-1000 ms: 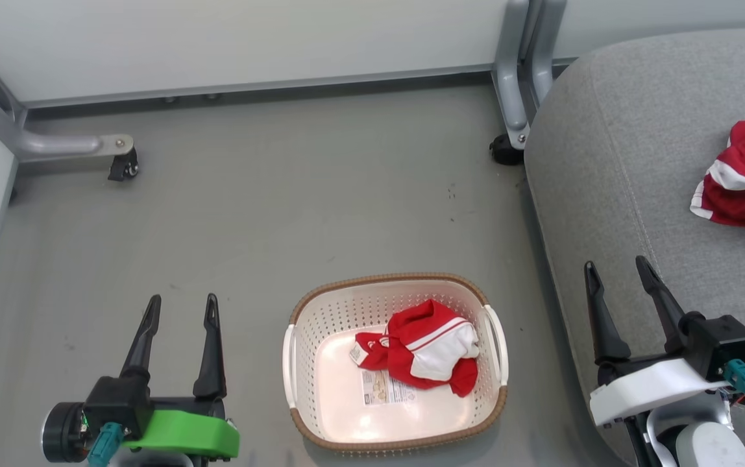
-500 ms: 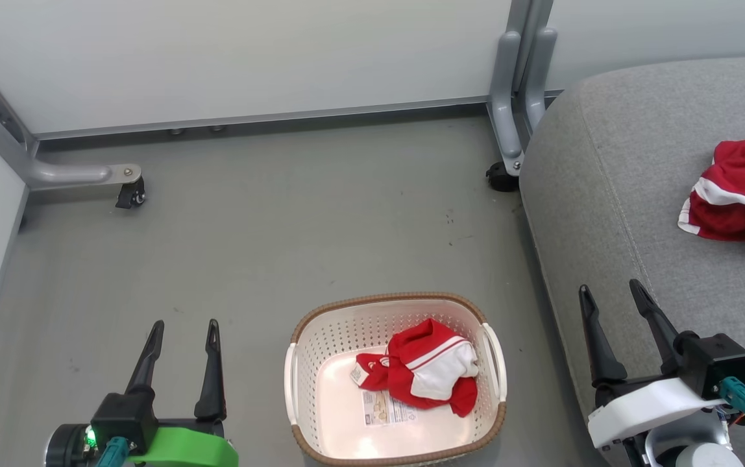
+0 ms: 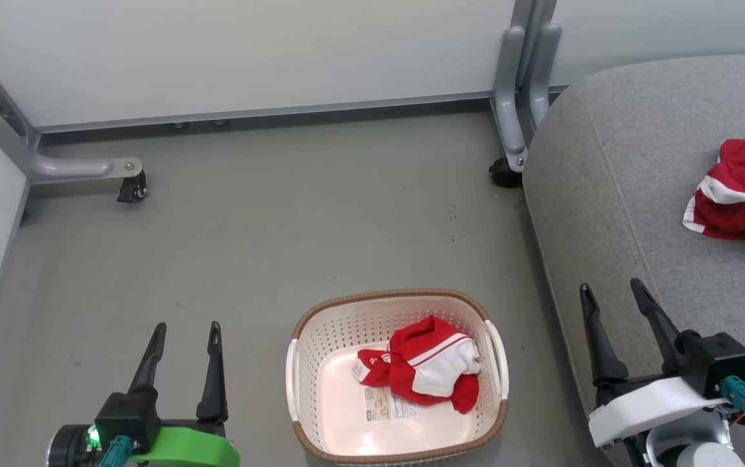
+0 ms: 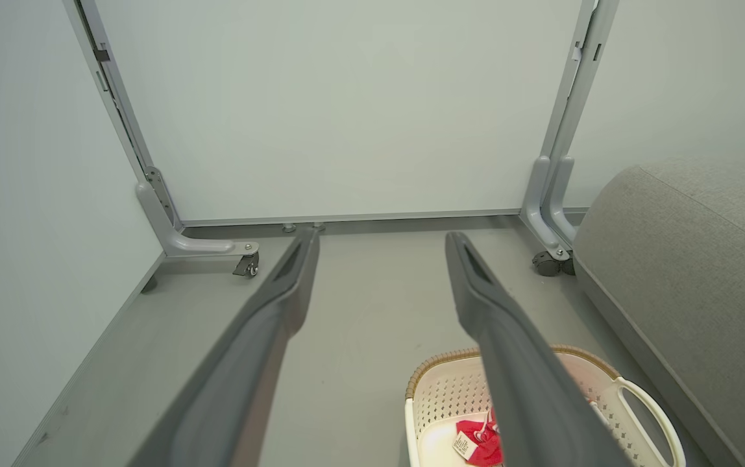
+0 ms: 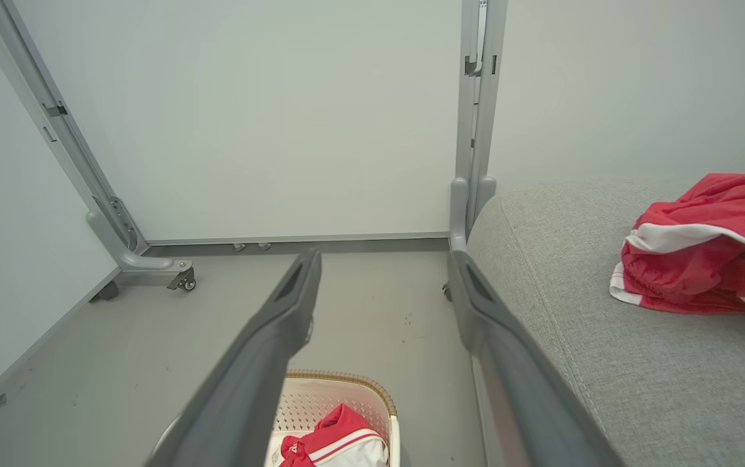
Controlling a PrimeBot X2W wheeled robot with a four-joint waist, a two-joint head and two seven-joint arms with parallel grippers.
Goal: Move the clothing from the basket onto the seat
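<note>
Hovering beside the basket, left gripper and right gripper both spread, empty — red garment lies inside; next: reach in, pinch a fold.

Two red garments, one basket, one seat, two end effectors

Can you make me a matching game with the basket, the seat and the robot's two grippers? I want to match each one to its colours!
Things:
1. basket
2. seat
3. left gripper
4. right gripper

Colours:
a. grey all over
b. dark fingers, green base
c. cream with a brown rim
d. dark fingers, white base

Pairs: 1-c, 2-a, 3-b, 4-d
</note>
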